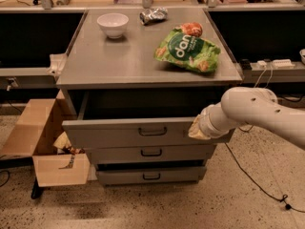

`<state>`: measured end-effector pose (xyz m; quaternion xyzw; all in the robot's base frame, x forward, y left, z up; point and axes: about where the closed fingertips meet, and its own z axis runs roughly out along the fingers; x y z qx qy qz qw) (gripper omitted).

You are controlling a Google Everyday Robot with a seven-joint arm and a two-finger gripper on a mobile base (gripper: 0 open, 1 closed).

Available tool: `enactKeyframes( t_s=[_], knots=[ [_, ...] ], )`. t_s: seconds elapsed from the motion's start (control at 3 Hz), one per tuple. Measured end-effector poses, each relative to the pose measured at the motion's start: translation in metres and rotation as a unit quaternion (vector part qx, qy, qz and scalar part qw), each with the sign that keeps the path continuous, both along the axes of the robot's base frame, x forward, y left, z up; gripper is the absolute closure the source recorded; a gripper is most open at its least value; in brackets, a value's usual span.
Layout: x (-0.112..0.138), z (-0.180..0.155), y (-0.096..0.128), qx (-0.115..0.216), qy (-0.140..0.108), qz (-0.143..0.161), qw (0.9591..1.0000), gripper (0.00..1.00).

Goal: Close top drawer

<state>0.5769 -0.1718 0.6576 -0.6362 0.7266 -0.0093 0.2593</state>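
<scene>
The top drawer [119, 131] is a wide grey metal drawer with a small dark bail handle [152, 131]. It stands pulled out from the grey cabinet, its dark inside showing above the front. My white arm reaches in from the right. The gripper [196, 128] is at the right part of the drawer front, against it, mostly hidden behind the wrist.
Two more grey drawers [151, 152] sit below; the lowest [151, 175] juts out a little. On the cabinet top [119, 61] are a white bowl [113, 24], a green chip bag [188, 50] and a crumpled foil wrapper [152, 15]. An open cardboard box [43, 142] stands at left. Cables lie on the floor at right.
</scene>
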Motion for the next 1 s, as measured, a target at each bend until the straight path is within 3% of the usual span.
enactKeyframes(
  t_s=[0.33, 1.0],
  knots=[
    [0.008, 0.002, -0.001, 0.002, -0.005, -0.001, 1.0000, 1.00],
    [0.061, 0.010, -0.011, 0.019, -0.016, -0.025, 0.9994, 1.00]
  ],
)
